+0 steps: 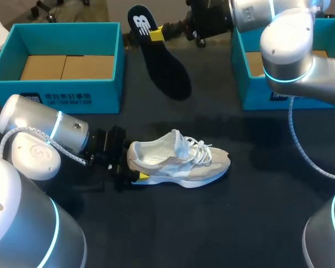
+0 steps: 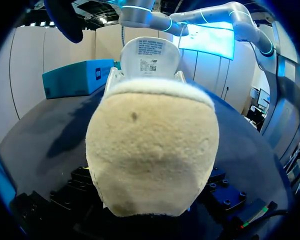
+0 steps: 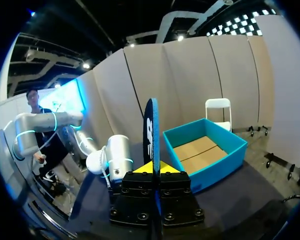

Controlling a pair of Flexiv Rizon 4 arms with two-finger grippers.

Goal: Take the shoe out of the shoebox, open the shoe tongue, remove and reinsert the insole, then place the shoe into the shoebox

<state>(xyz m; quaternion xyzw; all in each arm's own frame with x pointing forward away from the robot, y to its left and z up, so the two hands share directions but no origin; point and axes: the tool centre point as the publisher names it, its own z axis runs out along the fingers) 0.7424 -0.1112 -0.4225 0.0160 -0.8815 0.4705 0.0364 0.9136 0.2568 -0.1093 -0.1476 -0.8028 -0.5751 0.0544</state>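
Sneaker (image 2: 152,150) heel sits clamped in the left gripper (image 1: 135,168) while the right gripper (image 3: 153,167) pinches the insole (image 1: 167,67) aloft; reinsertion seems next, needing alignment over the opening.

One shoe (image 1: 178,159), one insole (image 1: 166,64), two shoeboxes, left shoebox (image 1: 61,95) and right shoebox (image 1: 254,92), two hands, left hand (image 1: 135,168), right hand (image 1: 156,33).
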